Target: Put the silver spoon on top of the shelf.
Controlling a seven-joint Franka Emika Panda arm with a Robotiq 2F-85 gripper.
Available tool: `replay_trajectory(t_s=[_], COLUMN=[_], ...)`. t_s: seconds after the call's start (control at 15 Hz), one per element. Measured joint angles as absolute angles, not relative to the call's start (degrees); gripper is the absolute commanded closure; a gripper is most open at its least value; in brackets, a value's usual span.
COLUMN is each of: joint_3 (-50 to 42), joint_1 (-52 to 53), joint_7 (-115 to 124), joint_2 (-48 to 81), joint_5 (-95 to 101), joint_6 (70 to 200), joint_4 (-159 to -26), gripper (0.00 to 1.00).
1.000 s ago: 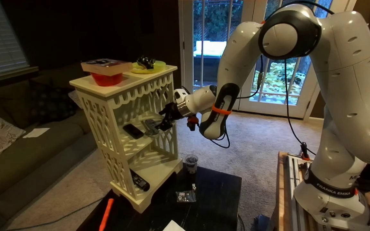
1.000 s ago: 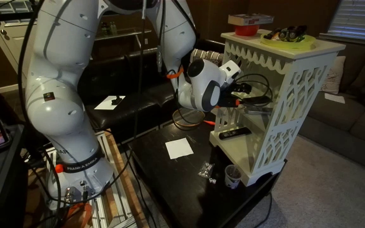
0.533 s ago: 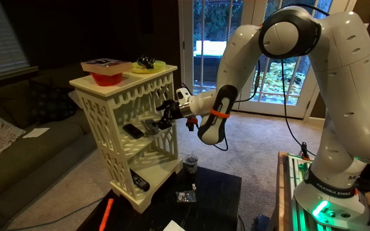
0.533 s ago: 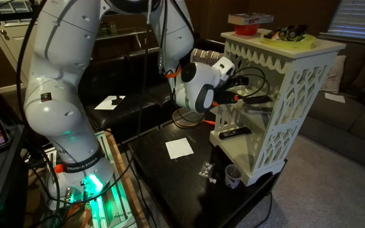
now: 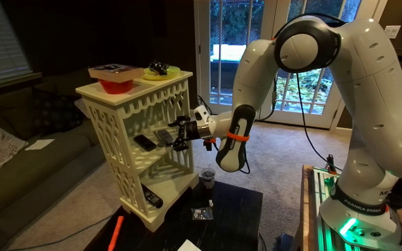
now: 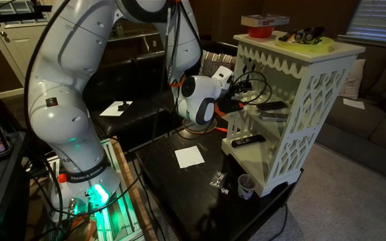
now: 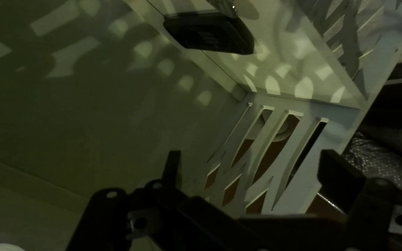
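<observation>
Bearing "FRANKA EMIKA": arm base (image 5: 359,219); claw (image 5: 176,135) spread near shelf (image 5: 143,158)

Dim, with daylight through glass doors (image 5: 221,78)
Wrist view: my tool (image 7: 251,158) near-black, the shelf (image 7: 152,90) light-dappled; a green lamp (image 5: 348,226) glares in both exterior views.

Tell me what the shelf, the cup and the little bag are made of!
Shelf: probably wood with smooth cream paint; the flat boards and cut-out lattice sides suggest it, but no grain shows, so I can't be sure.
Cup: likely thin, clear plastic, because its walls look partly see-through.
Bag: seemingly shiny, clear plastic; it looks crinkly and catches bright glints.
</observation>
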State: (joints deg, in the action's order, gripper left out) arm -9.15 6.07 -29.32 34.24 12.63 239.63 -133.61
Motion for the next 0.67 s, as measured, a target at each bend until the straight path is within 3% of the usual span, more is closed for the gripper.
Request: replay_trajectory(t_s=[0.67], joint_3=[-9.7], joint_1=[12.3], joint_7=[-45.2], joint_2=[40.8], joint_5=[3.1], joint_6=[237.7], joint_4=[-129.4], gripper=[0.0])
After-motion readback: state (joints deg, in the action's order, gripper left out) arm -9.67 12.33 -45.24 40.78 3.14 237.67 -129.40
